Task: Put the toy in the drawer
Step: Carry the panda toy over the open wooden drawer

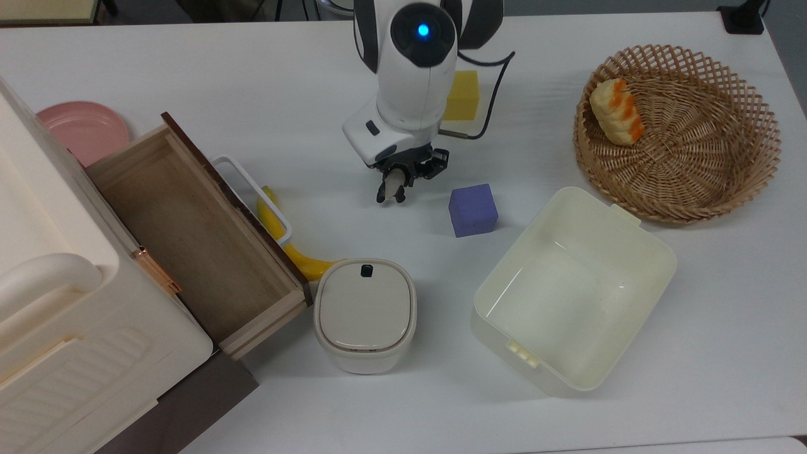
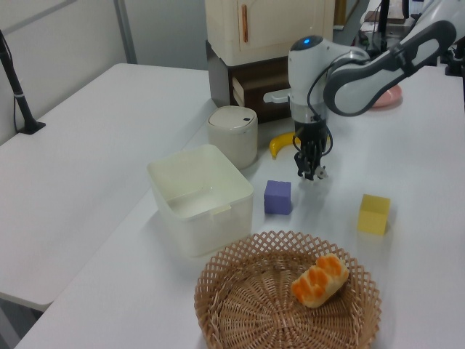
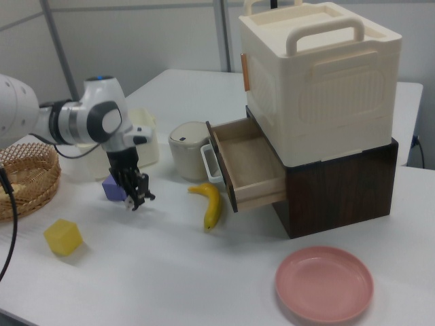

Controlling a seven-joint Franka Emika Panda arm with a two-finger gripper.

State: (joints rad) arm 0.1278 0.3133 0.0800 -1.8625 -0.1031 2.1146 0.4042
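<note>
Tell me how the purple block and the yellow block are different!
The purple block is darker; the yellow block is bright. In the top view, the purple block sits in the open beside the cream tub, while the yellow block is partly hidden behind the robot arm. In the left view, the purple block is nearer the claw. Both are cubes resting on the white table.

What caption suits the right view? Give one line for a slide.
Tool shut on the toy, beside the purple cube, drawer open.
</note>
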